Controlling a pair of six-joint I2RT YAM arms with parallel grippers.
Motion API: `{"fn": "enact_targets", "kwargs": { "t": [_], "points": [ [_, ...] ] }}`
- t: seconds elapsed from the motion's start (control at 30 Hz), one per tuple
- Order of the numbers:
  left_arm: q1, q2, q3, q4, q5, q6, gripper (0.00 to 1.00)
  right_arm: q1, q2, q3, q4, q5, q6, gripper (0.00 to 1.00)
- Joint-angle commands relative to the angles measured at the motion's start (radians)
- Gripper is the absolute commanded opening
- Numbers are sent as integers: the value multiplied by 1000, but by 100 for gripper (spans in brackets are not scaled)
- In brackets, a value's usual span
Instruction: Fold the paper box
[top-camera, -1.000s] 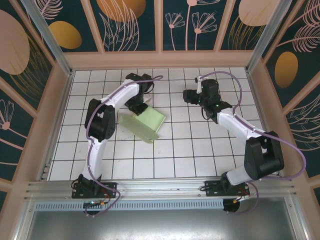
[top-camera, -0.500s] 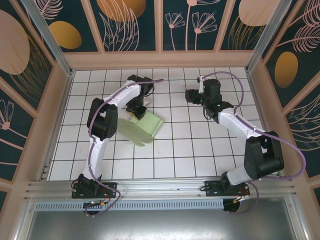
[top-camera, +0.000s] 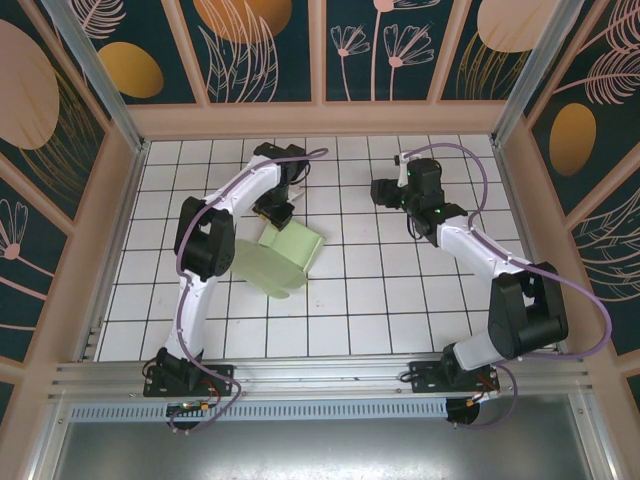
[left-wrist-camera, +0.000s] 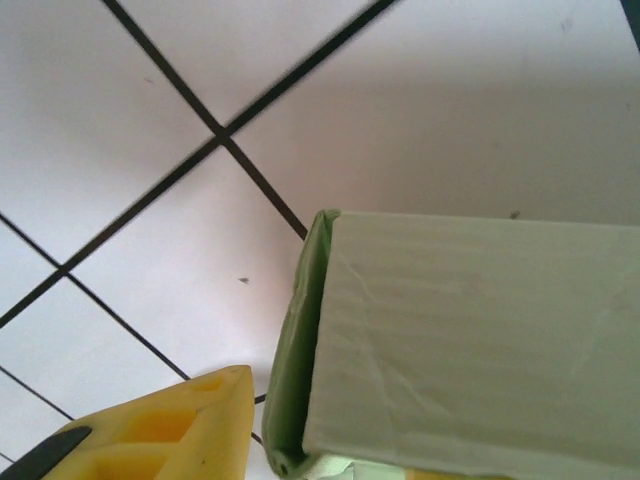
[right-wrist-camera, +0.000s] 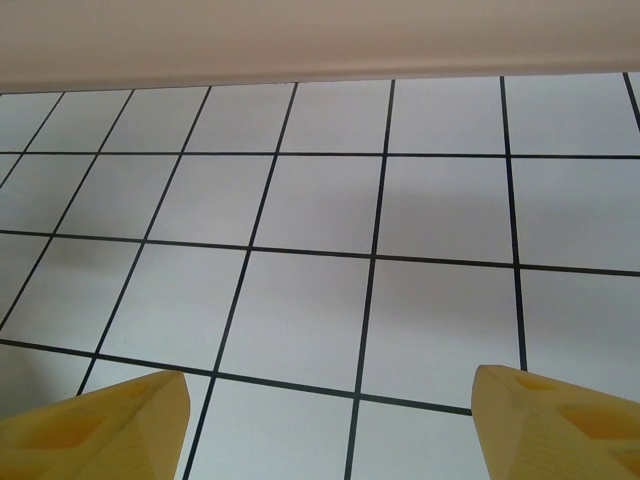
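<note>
Table (top-camera: 400, 300), one, gridded white, carried two arms, the left arm (top-camera: 200, 250) and the right arm (top-camera: 500, 300). One paper box (top-camera: 285, 256) lay left of centre, right under the left claw (top-camera: 270, 222). Its jaws stood parted, a finger (left-wrist-camera: 170, 435) just beside the box's edge. The right claw (top-camera: 380, 190) gaped empty, well apart.

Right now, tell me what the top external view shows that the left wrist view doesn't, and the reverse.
Top external adds the right hand open over bare table and the left hand at the far edge of the paper box. Left wrist adds the box's shaded end, creases in its card, and a yellow finger just apart from it. Shared: the green box on the white gridded table.
</note>
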Motion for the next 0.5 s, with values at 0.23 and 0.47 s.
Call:
{"fn": "enact_targets", "kwargs": {
  "t": [0.23, 0.47],
  "points": [
    [-9, 126, 79, -14, -43, -12, 35, -9, 7, -15, 39, -56, 19, 75],
    [-27, 114, 149, -5, -82, -8, 60, -8, 32, -13, 52, -82, 22, 75]
  ]
}}
